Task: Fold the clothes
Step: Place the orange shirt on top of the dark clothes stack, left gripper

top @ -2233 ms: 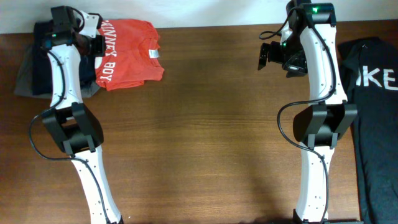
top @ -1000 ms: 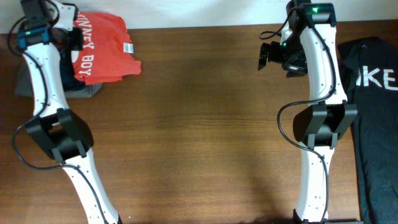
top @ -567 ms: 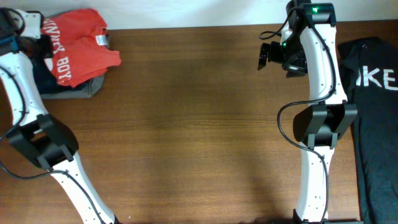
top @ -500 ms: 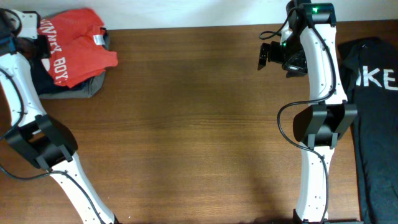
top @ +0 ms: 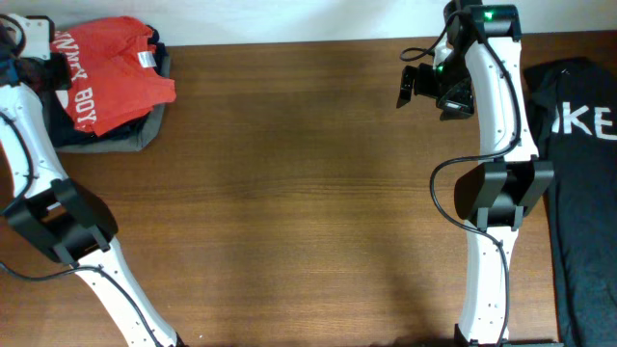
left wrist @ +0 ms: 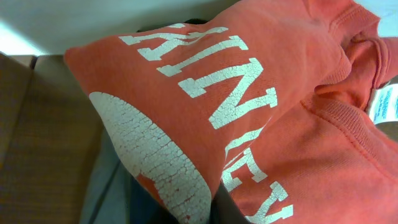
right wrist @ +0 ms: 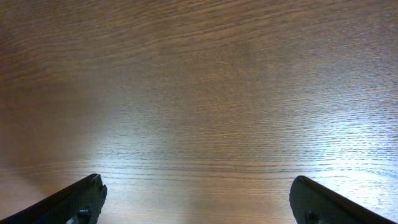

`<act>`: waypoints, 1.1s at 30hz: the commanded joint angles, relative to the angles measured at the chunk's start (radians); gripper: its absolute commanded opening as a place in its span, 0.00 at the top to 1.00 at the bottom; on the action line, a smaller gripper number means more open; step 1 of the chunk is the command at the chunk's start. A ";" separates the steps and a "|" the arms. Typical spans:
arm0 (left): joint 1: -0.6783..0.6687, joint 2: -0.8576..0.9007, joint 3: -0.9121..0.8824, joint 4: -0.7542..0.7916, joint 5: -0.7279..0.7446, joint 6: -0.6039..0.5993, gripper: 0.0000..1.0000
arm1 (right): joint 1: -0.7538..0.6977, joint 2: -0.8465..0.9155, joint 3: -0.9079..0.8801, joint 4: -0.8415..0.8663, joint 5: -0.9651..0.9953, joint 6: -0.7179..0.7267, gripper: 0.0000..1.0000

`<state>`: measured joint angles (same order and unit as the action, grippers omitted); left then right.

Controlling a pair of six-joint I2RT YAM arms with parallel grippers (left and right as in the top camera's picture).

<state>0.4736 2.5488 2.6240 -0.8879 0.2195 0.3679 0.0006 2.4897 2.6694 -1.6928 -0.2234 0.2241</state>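
Two arms stand at the table (top: 289,193), one at each side. The shirt (top: 111,63) is orange-red and lies folded at the far left corner, on top of a dark pile (top: 106,137) of grey and navy cloth. White lettering faces up, running along its left part, and a small white label (top: 147,61) shows at the collar near its right edge.

The left claw (top: 45,69) sits at the shirt's left edge and looks closed on the fabric there. Its wrist view is filled by the shirt (left wrist: 217,93), with cracked white letters across a raised fold, the label (left wrist: 385,102) at the right and the dark pile (left wrist: 118,193) below. The dark fingertips show at the bottom centre of that view.

The right claw (top: 415,87) hangs over bare wood at the far right, well apart from the shirt. It is wide open and holds nothing, both tips at the lower corners of its wrist view (right wrist: 199,202). A black garment (top: 583,193) with white letters lies along the right edge.
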 commanded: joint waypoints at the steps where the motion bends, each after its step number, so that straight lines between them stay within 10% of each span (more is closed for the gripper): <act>1: 0.049 -0.011 0.027 0.002 -0.019 0.019 0.82 | 0.002 -0.031 0.012 -0.006 -0.017 -0.010 0.01; 5: 0.079 0.022 0.027 -0.002 -0.024 0.012 0.80 | 0.010 -0.031 0.012 -0.006 -0.020 -0.010 0.01; 8: 0.098 0.038 0.027 -0.003 -0.026 0.010 0.58 | 0.020 -0.031 0.012 -0.006 -0.020 -0.010 0.01; 20: 0.072 0.026 0.032 0.006 0.077 -0.038 0.57 | 0.048 -0.031 0.012 -0.006 -0.020 -0.010 0.01; 33: -0.006 0.078 0.032 0.246 0.072 -0.226 0.99 | 0.053 -0.031 0.012 -0.006 -0.020 -0.010 0.01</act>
<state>0.4698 2.5778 2.6316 -0.7120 0.2817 0.2276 0.0437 2.4897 2.6694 -1.6928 -0.2302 0.2237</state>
